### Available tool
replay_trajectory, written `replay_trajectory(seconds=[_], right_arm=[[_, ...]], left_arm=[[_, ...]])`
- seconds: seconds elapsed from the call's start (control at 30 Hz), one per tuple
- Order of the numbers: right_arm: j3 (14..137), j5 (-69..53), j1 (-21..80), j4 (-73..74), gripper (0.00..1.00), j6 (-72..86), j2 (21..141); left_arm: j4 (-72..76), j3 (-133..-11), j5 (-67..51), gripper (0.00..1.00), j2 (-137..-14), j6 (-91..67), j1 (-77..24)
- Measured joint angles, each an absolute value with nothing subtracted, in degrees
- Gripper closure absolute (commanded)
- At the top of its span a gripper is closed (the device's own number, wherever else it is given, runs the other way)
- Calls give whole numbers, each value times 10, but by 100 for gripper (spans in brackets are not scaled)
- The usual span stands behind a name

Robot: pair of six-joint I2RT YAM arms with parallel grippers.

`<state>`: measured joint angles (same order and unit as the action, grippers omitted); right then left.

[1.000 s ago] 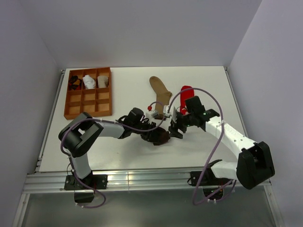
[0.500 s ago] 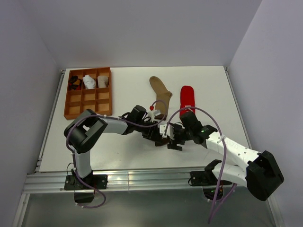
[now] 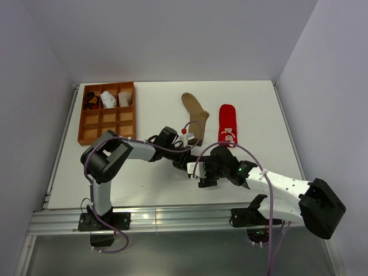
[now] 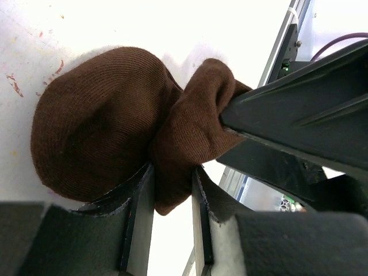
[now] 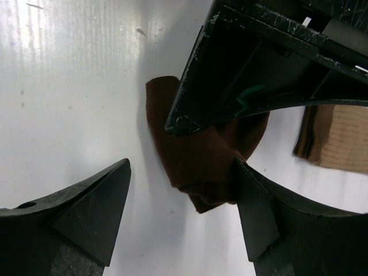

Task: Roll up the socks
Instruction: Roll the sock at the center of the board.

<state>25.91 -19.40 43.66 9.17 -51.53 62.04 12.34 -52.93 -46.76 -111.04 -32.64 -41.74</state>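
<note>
Left wrist view shows the dark brown sock [image 4: 98, 144] on the white table [image 4: 34, 34], gathered into a rounded lump with one loose fold standing out of it. The left gripper [image 4: 169, 181] has its fingers narrow and pinches this fold between them. The right gripper [image 5: 178, 201] has its fingers wide apart, one at each side of the sock, and holds nothing; one finger seems to touch the fold. Farther back, the tan sock [image 3: 196, 115] and the red sock [image 3: 227, 123] lie flat and unrolled, near each other. I judge the first roll is partly made and not yet closed, and two socks remain. The wooden tray [image 3: 107, 122] at far left holds small bundles in its back row
</note>
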Motion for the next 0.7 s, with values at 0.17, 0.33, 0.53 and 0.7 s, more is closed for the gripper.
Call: replay_trajectory(seconds=[0.17, 0.33, 0.53, 0.7], right_arm=[[260, -165, 445, 60, 36, -521, 656], [277, -145, 445, 51, 69, -522, 714], [335, -147, 442, 101, 78, -508, 765], [404, -188, 414, 164, 79, -501, 821]], left_arm=[[119, -534, -474, 100, -1114, -327, -415], [114, -534, -477, 99, -1115, -327, -414], [106, -534, -474, 84, -1114, -333, -408], [99, -519, -425, 61, -1084, -344, -408]])
